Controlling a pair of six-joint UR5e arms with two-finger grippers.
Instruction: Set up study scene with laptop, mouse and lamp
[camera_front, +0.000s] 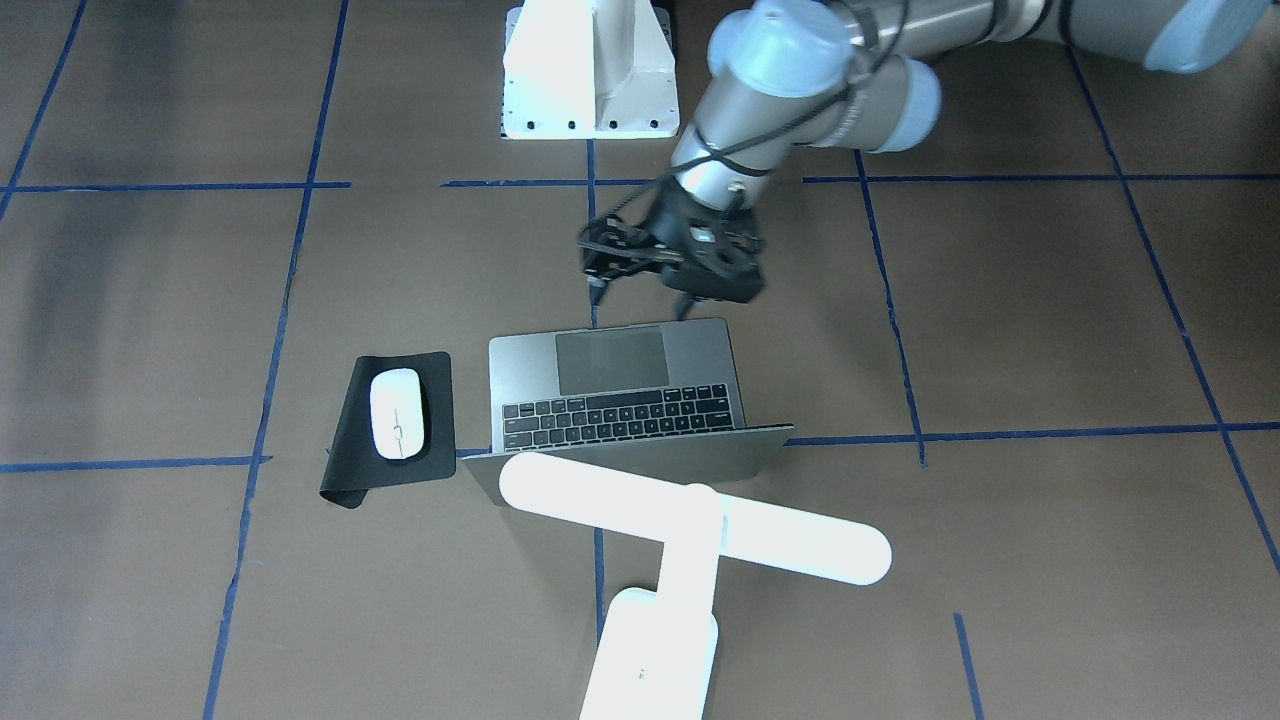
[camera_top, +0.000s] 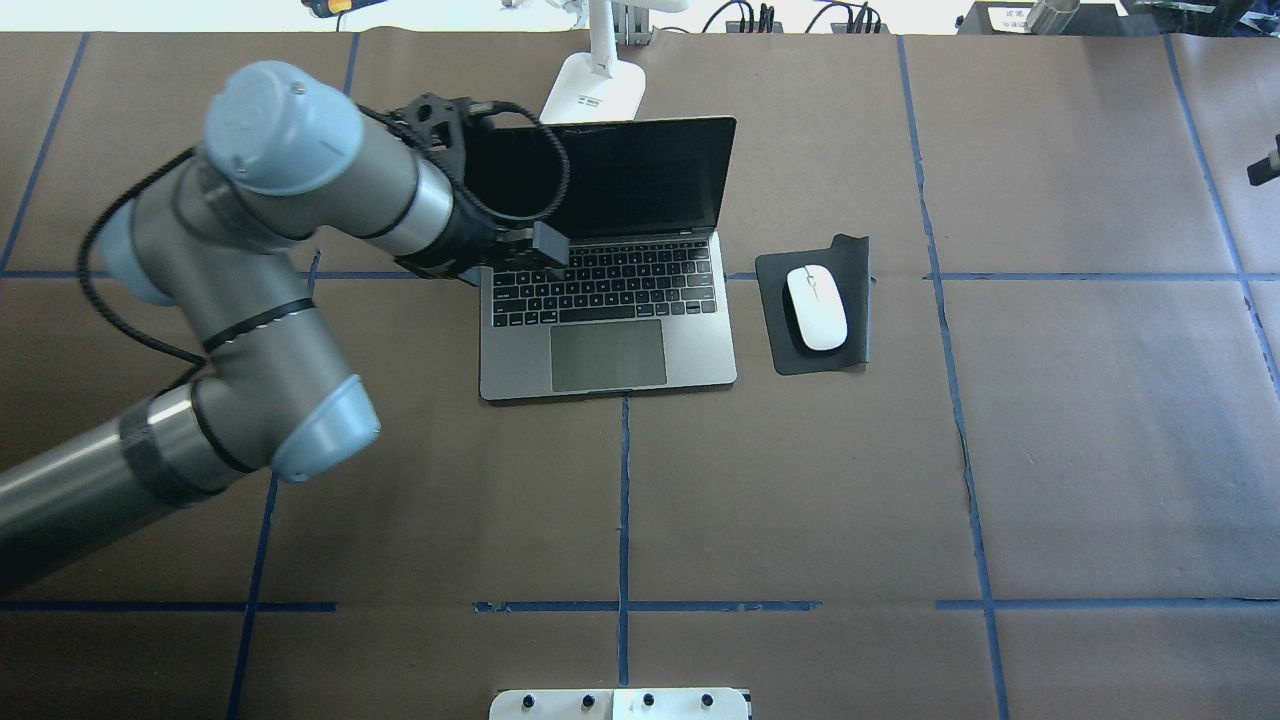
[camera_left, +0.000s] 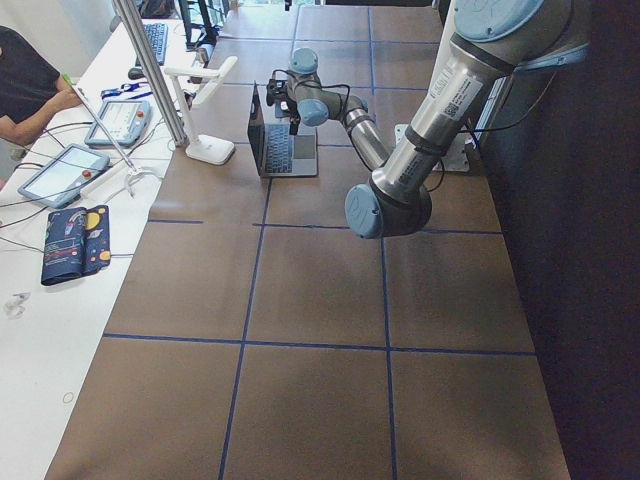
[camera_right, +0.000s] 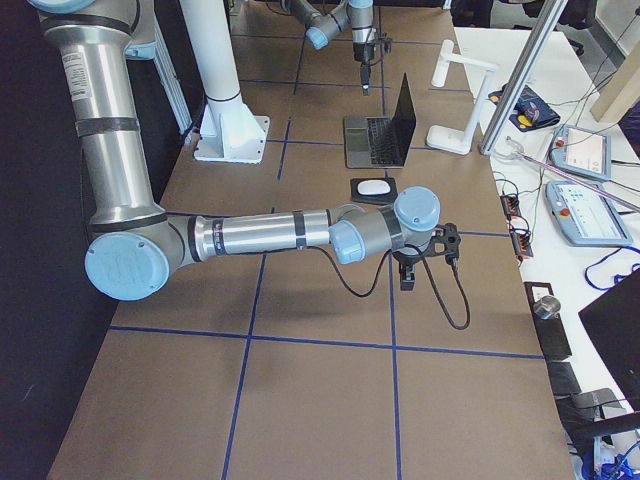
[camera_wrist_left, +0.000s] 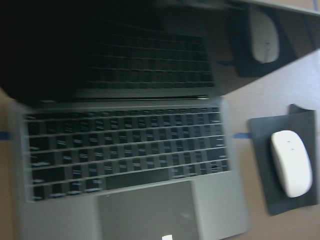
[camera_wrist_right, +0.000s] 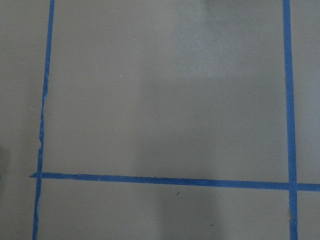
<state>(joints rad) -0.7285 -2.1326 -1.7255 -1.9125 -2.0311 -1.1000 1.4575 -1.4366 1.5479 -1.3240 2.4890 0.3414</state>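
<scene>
The grey laptop (camera_top: 610, 345) stands open at the table's middle, its dark screen upright and facing the robot. Right of it in the overhead view, the white mouse (camera_top: 815, 307) lies on a black mat (camera_top: 858, 262). The white lamp (camera_front: 690, 520) stands behind the lid, with its bar head over the lid's top edge. My left gripper (camera_top: 548, 250) hovers over the keyboard's left end; its fingers are wide open. The left wrist view looks down on the keyboard (camera_wrist_left: 125, 150) and mouse (camera_wrist_left: 291, 162). My right gripper (camera_right: 407, 278) hangs over bare table far to the right, open.
A white bolted pedestal (camera_front: 590, 70) sits at the robot's side of the table. Blue tape lines (camera_top: 624, 500) cross the brown table cover. Beyond the lamp a side bench (camera_left: 70, 170) holds tablets and cables.
</scene>
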